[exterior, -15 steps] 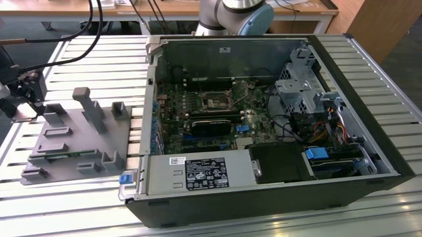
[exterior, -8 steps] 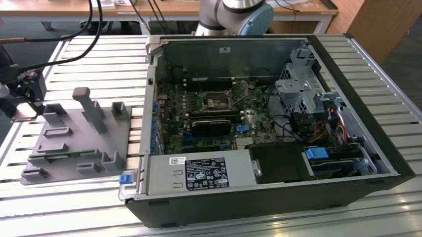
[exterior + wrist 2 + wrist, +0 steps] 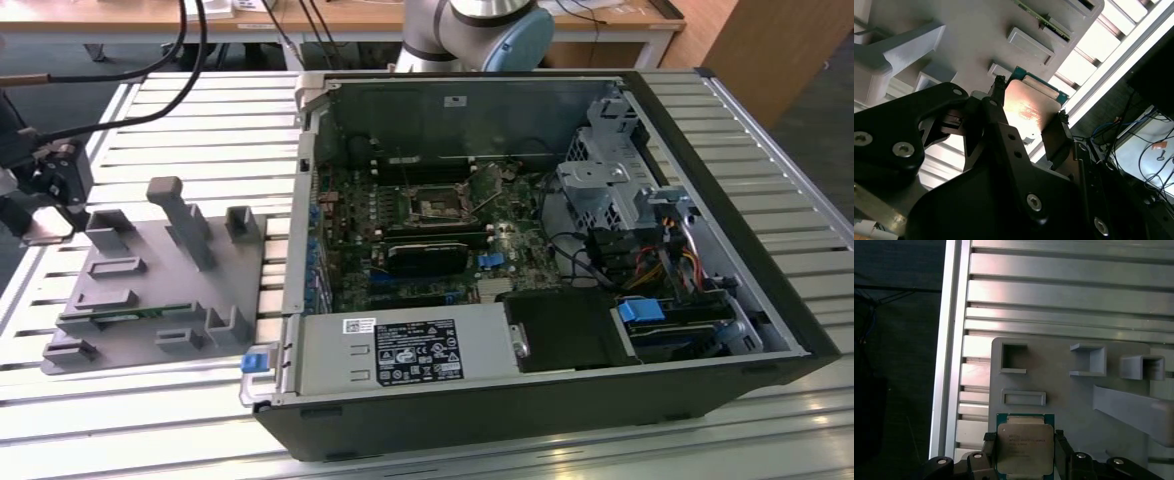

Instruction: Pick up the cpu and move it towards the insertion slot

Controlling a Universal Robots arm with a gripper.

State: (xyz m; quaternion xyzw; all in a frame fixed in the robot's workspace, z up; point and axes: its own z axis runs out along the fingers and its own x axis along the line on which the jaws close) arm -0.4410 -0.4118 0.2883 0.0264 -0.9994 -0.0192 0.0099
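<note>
- My pincer [image 3: 1024, 440] is closed on the cpu [image 3: 1025, 450] with its fingers wide apart, a small flat square chip with a silvery metal top and a green board rim. One black finger presses each of two opposite edges, which leaves the metal face untouched.
- In both wrist views the chip sits level between the fingers, right over the near edge of the grey plastic fixture plate [image 3: 1064, 400]. It hangs clear of the plate.
- In the exterior view I am at the far left, over the plate's outer edge, on the slatted aluminium table [image 3: 200, 130].
- The insertion slot [image 3: 434, 205], a square socket with a silver frame and dark centre, lies on the green motherboard inside the open black computer case [image 3: 534, 420]. It is well apart from me, toward the exterior view's right.
- Between us stand the plate's raised blocks and its tall grey upright post [image 3: 180, 225], then the case's pale side wall [image 3: 310, 150].
- Around the socket I judge it crowded: a metal drive cage [image 3: 601, 185] and bundled wires [image 3: 627, 265] sit to its right.
</note>
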